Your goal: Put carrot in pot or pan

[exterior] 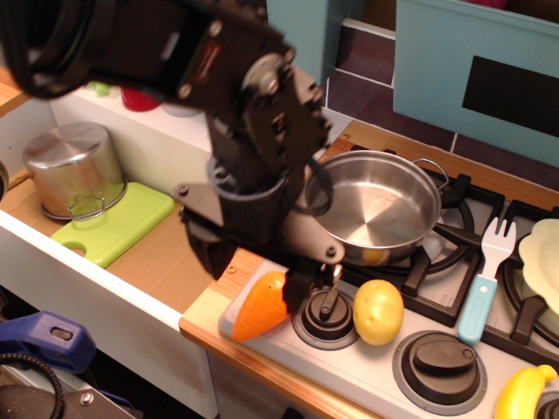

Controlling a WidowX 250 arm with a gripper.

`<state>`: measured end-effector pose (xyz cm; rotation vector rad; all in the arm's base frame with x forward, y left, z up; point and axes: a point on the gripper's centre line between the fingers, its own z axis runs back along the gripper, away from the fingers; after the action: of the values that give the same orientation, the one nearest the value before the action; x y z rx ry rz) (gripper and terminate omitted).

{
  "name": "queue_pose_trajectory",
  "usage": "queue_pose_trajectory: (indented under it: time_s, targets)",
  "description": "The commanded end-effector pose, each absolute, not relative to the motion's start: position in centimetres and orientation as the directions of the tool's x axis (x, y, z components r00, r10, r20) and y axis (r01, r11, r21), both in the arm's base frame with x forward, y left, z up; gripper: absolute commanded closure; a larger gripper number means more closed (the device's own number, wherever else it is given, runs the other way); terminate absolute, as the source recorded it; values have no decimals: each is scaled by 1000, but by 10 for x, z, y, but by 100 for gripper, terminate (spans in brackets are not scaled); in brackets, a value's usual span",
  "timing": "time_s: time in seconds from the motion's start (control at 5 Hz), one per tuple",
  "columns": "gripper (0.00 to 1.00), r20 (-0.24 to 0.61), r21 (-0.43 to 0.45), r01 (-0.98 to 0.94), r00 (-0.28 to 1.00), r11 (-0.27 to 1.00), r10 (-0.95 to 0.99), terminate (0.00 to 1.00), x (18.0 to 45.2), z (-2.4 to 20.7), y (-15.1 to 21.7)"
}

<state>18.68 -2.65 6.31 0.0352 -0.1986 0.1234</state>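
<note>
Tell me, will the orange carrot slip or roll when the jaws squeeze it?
The smooth orange plastic toy carrot looks glossy and tapered, so it may squirt out toward its narrow tip. Its rounded cone shape would probably roll in a curve. It looks stiff and probably light.

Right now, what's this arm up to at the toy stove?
The robot's claw is open and down over the orange carrot at the front edge of the stove, one finger on each side, not closed on it yet. The wide steel pan sits empty on the burner just behind, with the potato beside the carrot.
</note>
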Motion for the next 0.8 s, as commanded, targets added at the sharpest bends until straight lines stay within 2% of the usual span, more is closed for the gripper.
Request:
queue_pose_trajectory:
  time_s: [0.0,0.6]
  targets:
    - [0,251,-13,-123,960,992,122,0,187,56,-31]
    - [0,290,-74,-105,949,992,122,0,190,29,-33]
